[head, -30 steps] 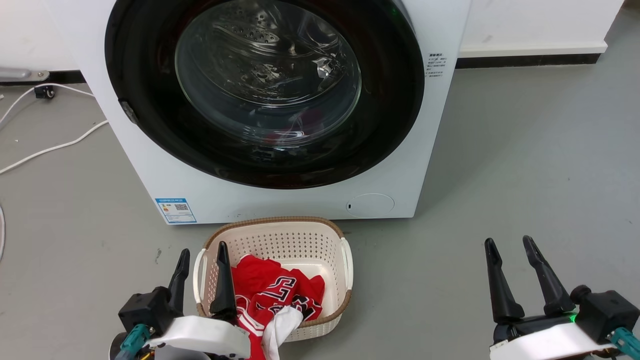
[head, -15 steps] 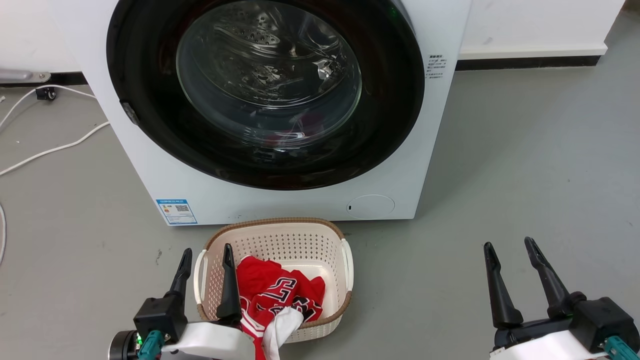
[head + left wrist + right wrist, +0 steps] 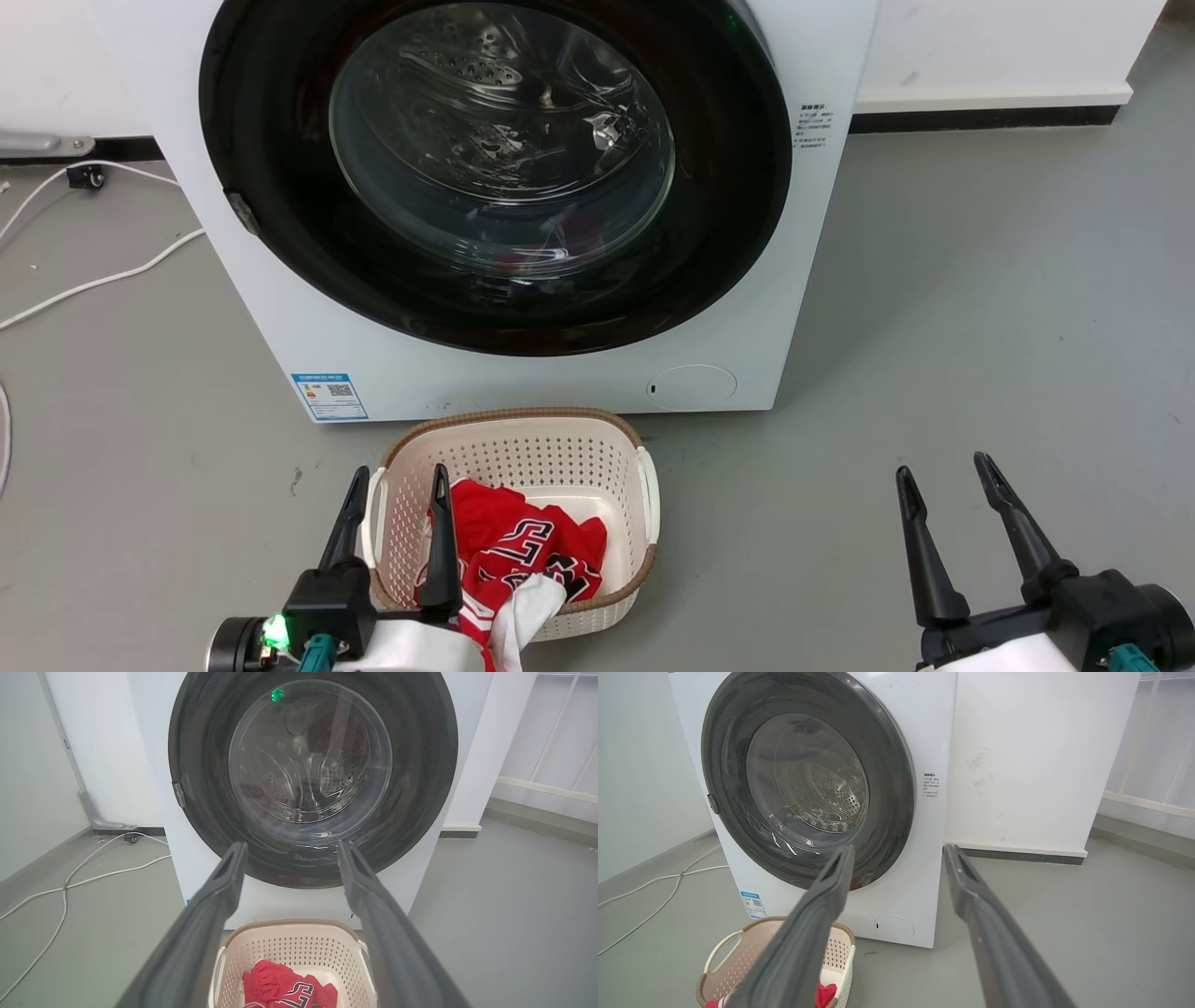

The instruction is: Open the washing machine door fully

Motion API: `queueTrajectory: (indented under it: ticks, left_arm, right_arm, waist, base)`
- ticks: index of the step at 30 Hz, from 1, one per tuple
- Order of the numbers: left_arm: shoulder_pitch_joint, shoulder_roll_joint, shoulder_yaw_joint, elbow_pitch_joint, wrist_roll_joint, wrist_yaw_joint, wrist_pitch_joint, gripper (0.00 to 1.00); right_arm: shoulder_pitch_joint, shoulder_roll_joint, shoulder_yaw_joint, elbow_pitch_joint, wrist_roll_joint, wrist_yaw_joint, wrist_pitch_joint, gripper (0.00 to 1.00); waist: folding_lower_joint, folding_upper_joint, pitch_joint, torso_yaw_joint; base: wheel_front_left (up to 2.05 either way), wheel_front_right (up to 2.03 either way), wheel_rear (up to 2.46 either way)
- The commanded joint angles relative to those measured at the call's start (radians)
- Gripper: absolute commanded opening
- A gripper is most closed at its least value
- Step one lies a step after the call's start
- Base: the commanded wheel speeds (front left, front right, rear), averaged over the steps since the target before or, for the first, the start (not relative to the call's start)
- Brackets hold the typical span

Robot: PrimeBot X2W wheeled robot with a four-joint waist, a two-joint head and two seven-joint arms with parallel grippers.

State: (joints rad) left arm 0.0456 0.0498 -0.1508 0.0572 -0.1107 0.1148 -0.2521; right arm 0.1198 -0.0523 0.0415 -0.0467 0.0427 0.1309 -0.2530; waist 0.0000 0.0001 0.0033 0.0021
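– At the front of the washing machine [image 3: 523, 383], how does the door [image 3: 504, 168] stand?
– Shut, flush in the machine's face. A basket [image 3: 523, 443] sits on the floor just before the machine's base.
– The grippers?
– Left gripper [image 3: 400, 471] before the machine's left half, right gripper [image 3: 943, 465] out past its right corner. Both well short of the machine, fingers apart, holding nothing.
– Handling?
– Judged rigid, fairly heavy, glossy and slippery; the glass should not be knocked. A small grey fitting [image 3: 241, 210] sits on the machine-left rim; hinge or catch, I cannot tell. Take the rim opposite the hinge and swing it out.
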Motion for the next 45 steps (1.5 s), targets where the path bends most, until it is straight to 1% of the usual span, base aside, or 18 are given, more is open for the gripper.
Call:
queueTrajectory:
  ticks: [1, 4, 15, 29, 30, 31, 33, 36, 37, 38, 39, 42, 44, 45]
  left_arm:
    - [0.007, 0.001, -0.003, -0.003, 0.022, 0.005, -0.009, 1.0]
    - [0.012, 0.001, -0.007, -0.004, 0.041, 0.009, -0.015, 1.0]
    - [0.014, 0.001, -0.005, 0.005, 0.031, 0.008, -0.014, 1.0]
    - [0.016, 0.001, -0.005, 0.012, 0.031, 0.01, -0.014, 1.0]
    - [0.016, 0.001, -0.004, 0.012, 0.031, 0.01, -0.014, 1.0]
    - [0.016, 0.001, -0.004, 0.011, 0.031, 0.009, -0.014, 1.0]
    - [0.017, 0.001, -0.003, 0.011, 0.031, 0.008, -0.014, 1.0]
    - [0.016, 0.001, -0.004, 0.01, 0.031, 0.008, -0.014, 1.0]
    - [0.016, 0.001, -0.004, 0.01, 0.03, 0.008, -0.014, 1.0]
    - [0.016, 0.001, -0.005, 0.01, 0.029, 0.008, -0.014, 1.0]
    - [0.016, 0.001, -0.006, 0.01, 0.029, 0.009, -0.014, 1.0]
    - [0.016, 0.001, -0.007, 0.01, 0.028, 0.01, -0.014, 1.0]
    - [0.015, 0.001, -0.007, 0.012, 0.029, 0.009, -0.014, 1.0]
    - [0.015, 0.001, -0.007, 0.013, 0.029, 0.009, -0.014, 1.0]
  right_arm:
    - [0.01, 0.004, 0.0, -0.001, -0.02, 0.0, -0.008, 1.0]
    - [0.012, 0.004, 0.001, -0.001, -0.031, 0.0, -0.014, 1.0]
    - [0.014, 0.004, -0.006, 0.019, 0.032, 0.0, -0.013, 1.0]
    - [0.001, 0.004, -0.001, 0.031, 0.061, 0.0, -0.013, 1.0]
    - [-0.002, 0.004, 0.002, 0.024, 0.069, 0.0, -0.013, 0.32]
    - [-0.002, 0.004, 0.008, 0.022, 0.077, 0.0, -0.013, 0.0]
    - [-0.005, 0.003, 0.008, 0.012, 0.116, 0.0, -0.013, 0.0]
    - [-0.009, 0.003, 0.013, -0.002, 0.233, 0.0, -0.013, 0.0]
    - [-0.008, 0.003, 0.011, -0.002, 0.286, 0.0, -0.013, 0.0]
    - [-0.006, 0.003, 0.015, 0.001, 0.364, 0.0, -0.013, 0.0]
    - [-0.007, 0.003, 0.015, 0.003, 0.455, 0.0, -0.013, 0.0]
    - [-0.014, 0.003, 0.03, 0.018, 0.833, 0.0, -0.012, 0.0]
    - [-0.019, 0.004, 0.071, 0.025, 1.078, 0.0, -0.012, 0.0]
    - [-0.025, 0.004, 0.082, 0.018, 1.172, 0.0, -0.012, 0.0]
  waist:
    - [0.0, -0.0001, 0.001, 0.0]
    - [0.0, -0.0001, 0.001, 0.0]
    - [0.0, -0.0001, -0.002, -0.001]
    - [0.0, -0.0001, -0.003, -0.001]
    - [0.0, -0.0001, -0.003, -0.002]
    - [0.0, -0.0001, -0.002, -0.002]
    - [0.0, -0.0001, -0.002, -0.005]
    - [0.0, -0.0001, 0.0, -0.007]
    - [0.0, -0.0001, 0.0, -0.007]
    - [0.0, -0.0001, 0.0, -0.007]
    - [0.0, -0.0001, 0.0, -0.008]
    - [0.0, -0.0001, 0.001, -0.009]
    - [0.0, -0.0001, 0.002, -0.008]
    - [0.0, -0.0001, 0.002, -0.008]
  base:
    - [0.0, 0.0, 0.0]
    - [0.0, 0.0, 0.0]
    - [0.0, 0.0, 0.0]
    - [0.0, 0.0, 0.0]
    - [0.0, 0.0, 0.0]
    - [0.0, 0.0, 0.0]
    - [0.0, 0.0, 0.0]
    - [0.0, 0.0, 0.0]
    - [0.0, 0.0, 0.0]
    - [0.0, 0.0, 0.0]
    - [0.0, 0.0, 0.0]
    - [0.0, 0.0, 0.0]
    - [0.0, 0.0, 0.0]
    - [0.0, 0.0, 0.0]
